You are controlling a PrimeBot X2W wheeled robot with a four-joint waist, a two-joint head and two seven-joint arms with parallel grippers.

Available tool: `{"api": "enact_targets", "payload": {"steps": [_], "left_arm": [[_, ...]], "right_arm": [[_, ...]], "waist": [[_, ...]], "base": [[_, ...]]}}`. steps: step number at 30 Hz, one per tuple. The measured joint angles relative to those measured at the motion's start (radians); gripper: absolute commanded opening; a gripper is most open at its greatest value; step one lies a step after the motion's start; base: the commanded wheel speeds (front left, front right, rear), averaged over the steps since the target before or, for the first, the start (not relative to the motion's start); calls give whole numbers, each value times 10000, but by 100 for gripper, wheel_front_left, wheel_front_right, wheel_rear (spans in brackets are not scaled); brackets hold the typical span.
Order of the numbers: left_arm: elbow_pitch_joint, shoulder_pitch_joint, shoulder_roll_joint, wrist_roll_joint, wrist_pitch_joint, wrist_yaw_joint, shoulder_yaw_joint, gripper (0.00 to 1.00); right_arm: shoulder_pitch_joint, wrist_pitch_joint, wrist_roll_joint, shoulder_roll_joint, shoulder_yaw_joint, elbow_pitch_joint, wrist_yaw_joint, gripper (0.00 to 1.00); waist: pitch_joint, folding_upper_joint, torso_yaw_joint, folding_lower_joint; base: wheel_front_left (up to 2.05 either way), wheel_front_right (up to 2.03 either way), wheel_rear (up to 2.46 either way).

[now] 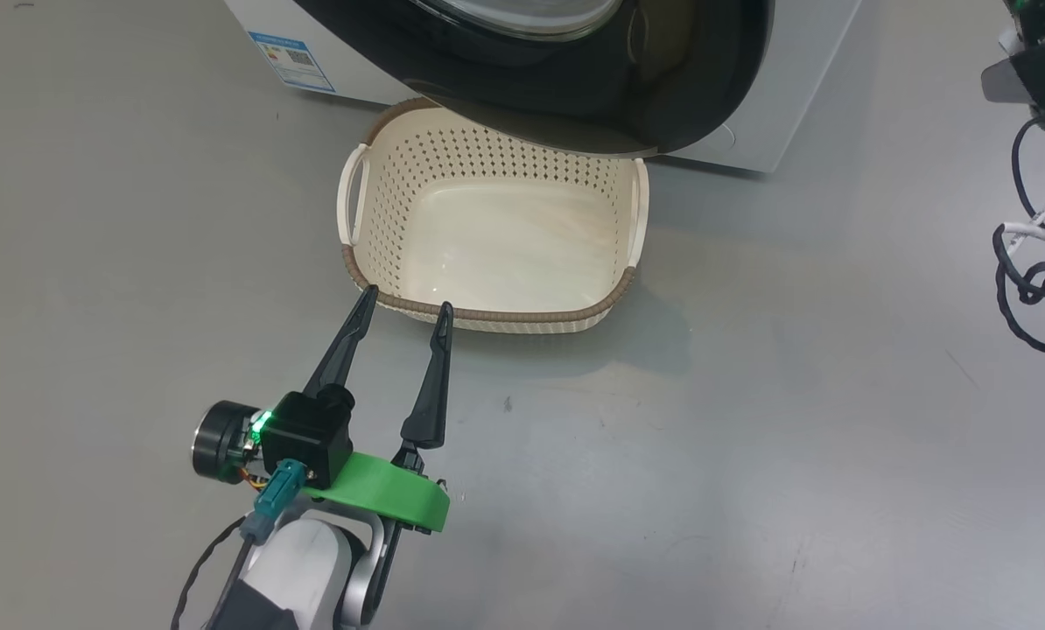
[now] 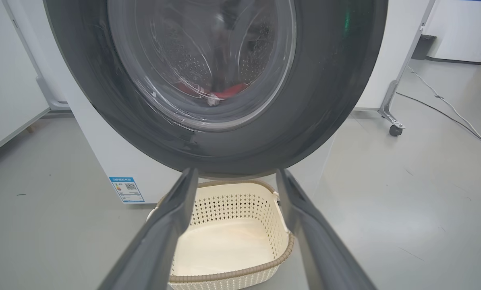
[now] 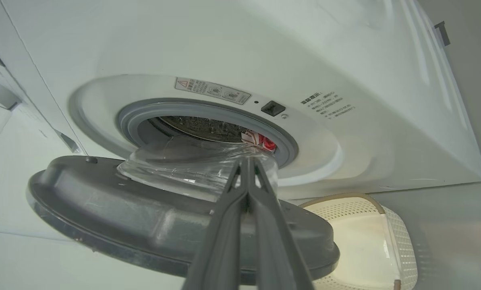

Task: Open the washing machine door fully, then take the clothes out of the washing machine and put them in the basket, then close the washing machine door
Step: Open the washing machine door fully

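Firstly, head view. Left gripper (image 1: 407,311) at 7 o'clock, fingers spread wide, gripping nothing, tips in line with the near rim of the basket (image 1: 496,322). Basket sits on the grey floor (image 1: 750,455) at centre, cream bottom showing whole. Door (image 1: 575,87) at 12 o'clock, its black rim overhanging the basket's far edge. White washer (image 1: 750,131) behind it, with a blue sticker (image 1: 291,61) at 11 o'clock.

Left wrist view. Left gripper (image 2: 236,174) rises from 6 o'clock, jaws wide apart, pointing at the door's lower edge. Door (image 2: 325,80) fills the upper half. Red clothes (image 2: 228,92) show through its glass, low in the drum. Basket (image 2: 224,201) lies between the fingers, below the door.

Right wrist view. Right gripper (image 3: 246,163) comes up from 6 o'clock, fingers pressed together, holding nothing. Its tips are at the clear glass bulge (image 3: 176,161) on the door's inner side; cannot tell if they touch. Door (image 3: 144,209) stands swung partway off the opening, its hinge hidden behind it. Clothes (image 3: 264,141) peek from the drum at centre, inside the grey seal (image 3: 208,109). Basket (image 3: 401,241) at 4 o'clock.
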Motion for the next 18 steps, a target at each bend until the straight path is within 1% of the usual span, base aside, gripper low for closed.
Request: {"api": "enact_targets", "payload": {"steps": [3, 6, 10, 14, 17, 18], "left_arm": [[-15, -52, 0, -50, 0, 0, -10, 100], [-21, -111, 0, -86, 0, 0, -54, 100], [-21, -123, -6, -86, 0, 0, -52, 100], [-21, -126, -6, -86, 0, 0, -58, 100], [-19, -128, -6, -86, 0, 0, -56, 100], [-19, -129, -6, -86, 0, 0, -56, 100]], "right_arm": [[-357, 435, 207, 36, -19, 257, -324, 0], [-630, 685, 234, 42, -10, 431, -487, 0], [-851, 1043, 293, 109, 98, 755, -520, 0], [-942, 1457, 483, 276, 157, 1051, -660, 0], [-997, 1762, 662, 330, 190, 1292, -688, 0], [-1024, 1829, 662, 334, 209, 1356, -759, 0]], "waist": [[108, 0, 78, 0], [198, 0, 156, 0], [263, 0, 231, 0], [288, 0, 282, 0], [299, 0, 313, 0], [302, 0, 321, 0]], "base": [[0, 0, 0], [0, 0, 0], [0, 0, 0], [0, 0, 0], [0, 0, 0], [0, 0, 0]]}}
